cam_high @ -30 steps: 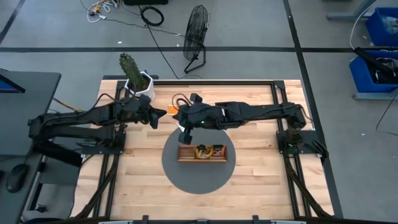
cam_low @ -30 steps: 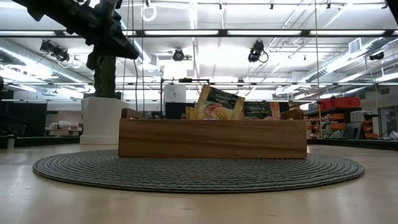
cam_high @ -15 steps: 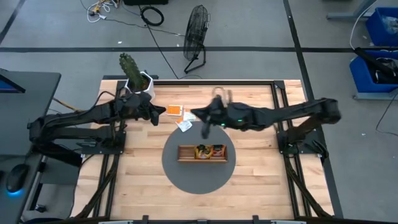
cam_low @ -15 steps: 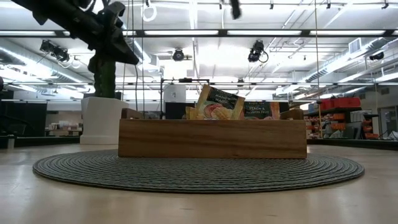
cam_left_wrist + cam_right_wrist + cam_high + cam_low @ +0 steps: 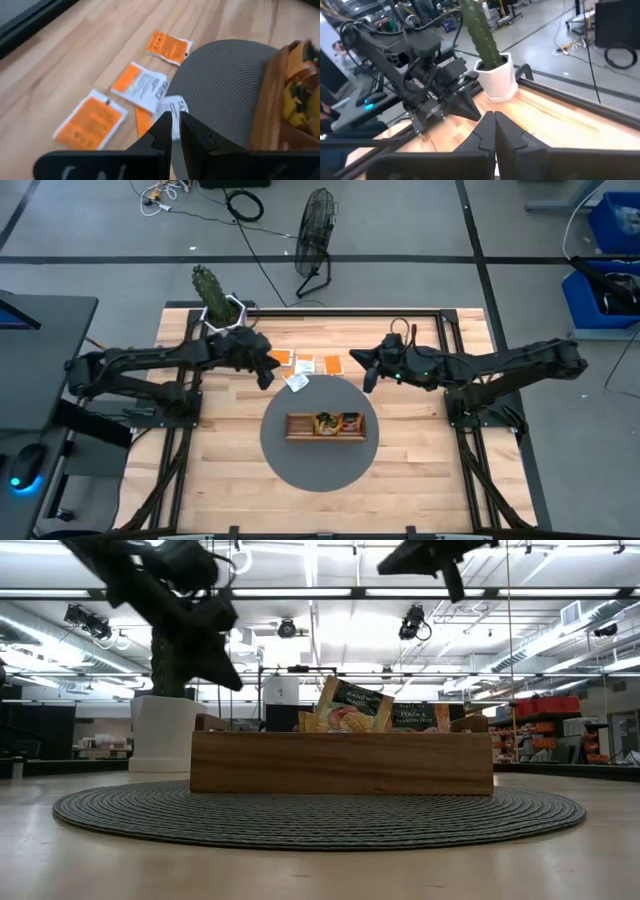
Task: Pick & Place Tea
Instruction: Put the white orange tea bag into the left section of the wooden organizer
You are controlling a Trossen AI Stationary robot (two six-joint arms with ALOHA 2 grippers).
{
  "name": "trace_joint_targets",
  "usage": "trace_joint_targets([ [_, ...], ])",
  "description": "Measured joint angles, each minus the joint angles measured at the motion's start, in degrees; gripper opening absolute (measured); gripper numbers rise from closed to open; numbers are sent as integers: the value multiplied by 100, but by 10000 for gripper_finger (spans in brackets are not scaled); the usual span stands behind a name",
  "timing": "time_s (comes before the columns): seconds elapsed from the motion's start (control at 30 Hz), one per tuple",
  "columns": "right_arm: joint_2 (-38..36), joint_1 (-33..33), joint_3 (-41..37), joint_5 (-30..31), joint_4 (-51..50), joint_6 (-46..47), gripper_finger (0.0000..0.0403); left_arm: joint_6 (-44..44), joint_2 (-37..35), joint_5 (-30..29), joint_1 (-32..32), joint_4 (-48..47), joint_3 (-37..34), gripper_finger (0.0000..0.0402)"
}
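Several tea sachets lie flat on the wood at the mat's far edge: orange ones, a white-and-orange one and a white one. More sachets stand in the wooden tray on the round grey mat. My left gripper hovers slightly open just left of the loose sachets, above the white one. My right gripper is shut, raised to their right.
A cactus in a white pot stands at the table's far left corner, behind my left arm. The grey mat sits mid-table, with bare wood at its sides and near edge. A floor fan stands beyond the table.
My right gripper has come down a little from above the tray's left end and drawn back toward the table's right and far side, uncovering the loose sachets. My left gripper has moved right and down toward those sachets. The tray and sachets have stayed put.
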Motion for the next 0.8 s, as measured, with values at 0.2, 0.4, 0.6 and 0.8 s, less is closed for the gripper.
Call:
trace_joint_targets([
  [0.2, -272, 6, -367, -7, -38, 354, 0, 1355, 1054, 310, 142, -41, 828, 58],
  [0.4, -288, 6, -440, -41, -248, 612, 0, 2410, 1964, 355, 223, -96, 1463, 132],
  [0.6, -288, 8, -440, -142, -569, 748, 0, 3434, 2512, 76, 106, -460, 1675, 192],
  [0.8, -288, 8, -440, -176, -791, 748, 5, 3723, 2933, -151, -11, -415, 1676, 215],
])
